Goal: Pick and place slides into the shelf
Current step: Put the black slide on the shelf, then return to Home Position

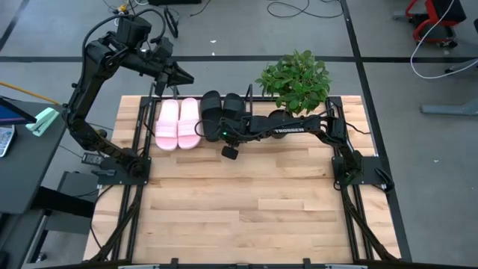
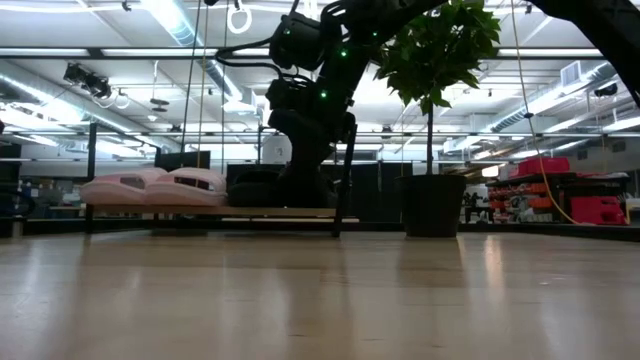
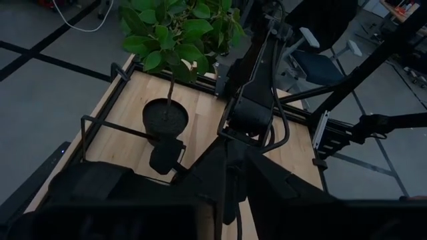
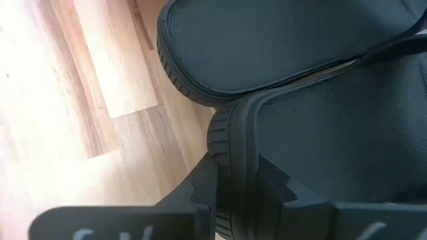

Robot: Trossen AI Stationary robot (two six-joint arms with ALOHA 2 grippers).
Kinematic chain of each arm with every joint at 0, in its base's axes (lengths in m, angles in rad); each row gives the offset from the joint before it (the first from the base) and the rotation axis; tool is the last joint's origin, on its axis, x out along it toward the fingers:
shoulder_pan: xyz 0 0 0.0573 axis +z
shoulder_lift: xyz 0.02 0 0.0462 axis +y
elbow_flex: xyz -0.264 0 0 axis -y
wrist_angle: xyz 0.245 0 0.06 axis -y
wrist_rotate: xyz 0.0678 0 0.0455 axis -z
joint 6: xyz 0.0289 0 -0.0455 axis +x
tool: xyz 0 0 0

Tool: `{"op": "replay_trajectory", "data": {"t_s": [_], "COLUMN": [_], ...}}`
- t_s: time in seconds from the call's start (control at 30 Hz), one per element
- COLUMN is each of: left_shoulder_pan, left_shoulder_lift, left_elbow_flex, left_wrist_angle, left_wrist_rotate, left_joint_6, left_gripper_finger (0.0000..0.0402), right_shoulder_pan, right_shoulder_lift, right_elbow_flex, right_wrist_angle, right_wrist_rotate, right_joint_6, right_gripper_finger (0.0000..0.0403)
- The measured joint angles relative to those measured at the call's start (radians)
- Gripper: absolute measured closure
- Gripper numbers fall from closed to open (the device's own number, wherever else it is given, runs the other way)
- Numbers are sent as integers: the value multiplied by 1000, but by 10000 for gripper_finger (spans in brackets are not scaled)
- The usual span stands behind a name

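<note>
A: What is found around the right tool (image 1: 226,134)?

B: It is closed on the rim of a black slide (image 4: 320,133) at the shelf (image 1: 142,127). A second black slide (image 1: 211,110) lies just beside it, with the pink slides (image 1: 178,123) beyond. The plant (image 1: 295,81) is met just behind its arm.

A: And free room?

B: The bare worktop (image 1: 239,202) in front of the tool is left open. The left tool (image 1: 181,77) is held above the shelf's far edge.

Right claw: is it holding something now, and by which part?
Yes. The right claw grips a black slide by its ribbed sole edge, at the shelf.
</note>
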Motion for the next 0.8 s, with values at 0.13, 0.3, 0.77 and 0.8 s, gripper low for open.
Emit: {"op": "replay_trajectory", "data": {"t_s": [0.13, 0.3, 0.77, 0.8], "left_shoulder_pan": [0, 0, 0, 0], "left_shoulder_lift": [0, 0, 0, 0], "left_elbow_flex": [0, 0, 0, 0], "left_wrist_angle": [0, -1, -2, -2], "left_wrist_rotate": [0, 0, 0, 0], "left_joint_6": [0, 0, 0, 0], "left_gripper_finger": [338, 343, 342, 341], "right_shoulder_pan": [0, 0, 1, -2], "right_shoulder_lift": [0, 0, 3, 3], "right_elbow_flex": [0, 0, 0, 0], "right_wrist_angle": [-4, -9, -14, -14], "right_wrist_rotate": [-2, -3, -24, -19], "right_joint_6": [-2, -4, -31, -31], "right_gripper_finger": [345, 345, 206, 201]}}
